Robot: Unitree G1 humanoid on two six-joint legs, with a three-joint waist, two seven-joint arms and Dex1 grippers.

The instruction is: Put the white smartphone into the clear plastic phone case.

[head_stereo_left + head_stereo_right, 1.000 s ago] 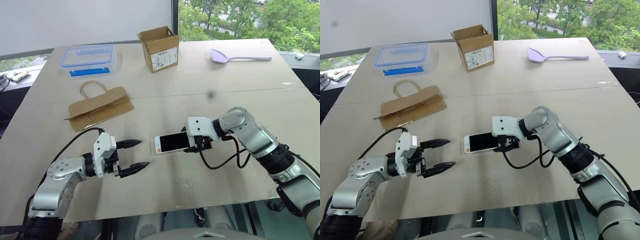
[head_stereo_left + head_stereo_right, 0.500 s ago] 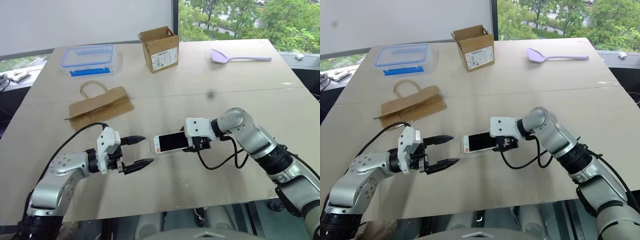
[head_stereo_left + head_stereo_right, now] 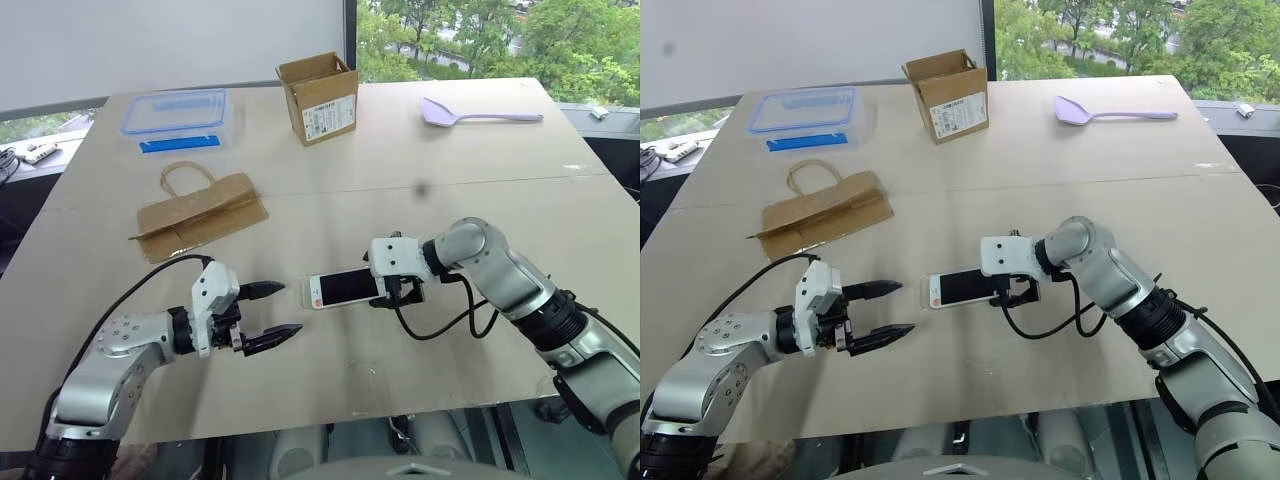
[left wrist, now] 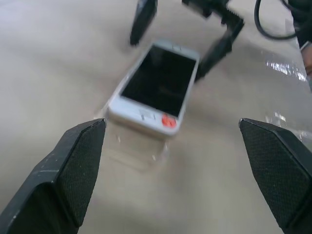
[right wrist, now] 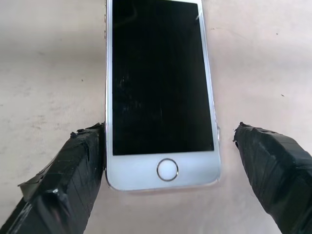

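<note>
The white smartphone point(image 3: 343, 288) lies screen up on the table, its home-button end toward my right gripper point(image 3: 386, 290). That gripper is open: its fingers point(image 5: 73, 165) flank this end, one against the phone's edge and the other well clear of it. The clear plastic phone case point(image 4: 134, 153) sits under the phone and sticks out past its far end point(image 3: 306, 293); I cannot tell whether the phone is seated in it. My left gripper point(image 3: 272, 310) hovers open a short way to the left of the case, pointing at it, touching nothing.
At the back left stands a clear food box with a blue lid point(image 3: 180, 118), and a brown paper bag point(image 3: 200, 212) lies in front of it. A cardboard box point(image 3: 320, 97) and a purple spoon point(image 3: 475, 114) are at the back. A black cable point(image 3: 440, 325) loops beside my right wrist.
My right gripper's fingers have spread apart and let go of the phone, which stays where it was. The left gripper edged toward the phone, then returned to about the same spot.
</note>
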